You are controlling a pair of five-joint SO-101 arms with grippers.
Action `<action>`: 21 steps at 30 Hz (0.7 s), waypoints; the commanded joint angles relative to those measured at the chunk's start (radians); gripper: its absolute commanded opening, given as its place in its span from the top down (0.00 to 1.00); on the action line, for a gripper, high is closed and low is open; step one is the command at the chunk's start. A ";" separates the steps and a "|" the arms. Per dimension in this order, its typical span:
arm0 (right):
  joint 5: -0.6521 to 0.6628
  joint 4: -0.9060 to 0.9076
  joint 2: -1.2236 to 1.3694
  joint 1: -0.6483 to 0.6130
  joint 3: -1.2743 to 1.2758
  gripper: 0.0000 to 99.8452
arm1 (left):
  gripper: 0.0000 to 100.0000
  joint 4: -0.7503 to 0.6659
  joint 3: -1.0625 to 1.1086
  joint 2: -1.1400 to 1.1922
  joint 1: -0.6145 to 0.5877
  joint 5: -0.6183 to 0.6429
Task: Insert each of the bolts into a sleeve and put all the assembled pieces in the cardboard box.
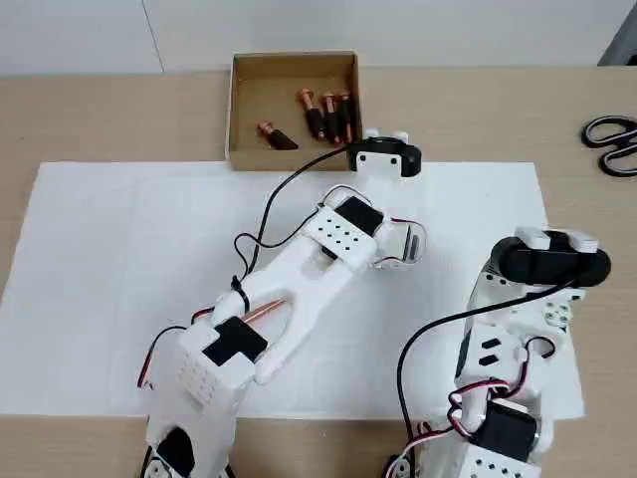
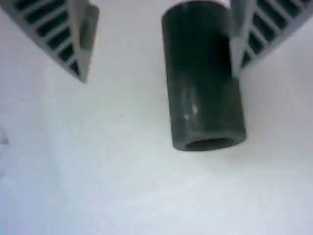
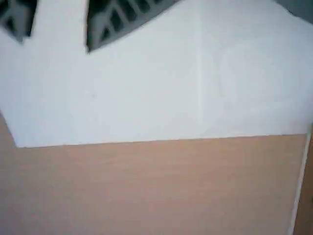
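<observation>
Black sleeve [image 2: 203, 98] in L wrist view; high view adds cardboard box [image 1: 254, 95], 12 o'clock. Left gripper [image 2: 159, 73] spread wide, one finger touching sleeve.

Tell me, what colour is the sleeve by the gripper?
Dark grey, almost black. The sleeve shows best in the left wrist view.

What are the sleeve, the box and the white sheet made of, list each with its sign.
The sleeve: dark grey, matte with a faint sheen, likely plastic or rubber, possibly coated metal. The cardboard box: brown, dull, thin raw walls, so paperboard. The white sheet: flat, matte, thin edge, probably paper.
</observation>
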 commanded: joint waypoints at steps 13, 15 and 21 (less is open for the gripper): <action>-0.005 0.001 -0.002 -0.202 -0.014 0.92 | 0.82 0.514 -0.475 -0.311 -0.273 -0.054; -0.005 0.001 0.001 -0.254 -0.011 0.92 | 0.82 0.611 -0.483 -0.347 -0.322 -0.141; -0.005 -0.005 0.064 -0.371 -0.094 0.89 | 0.87 0.637 -0.340 -0.456 -0.502 -0.327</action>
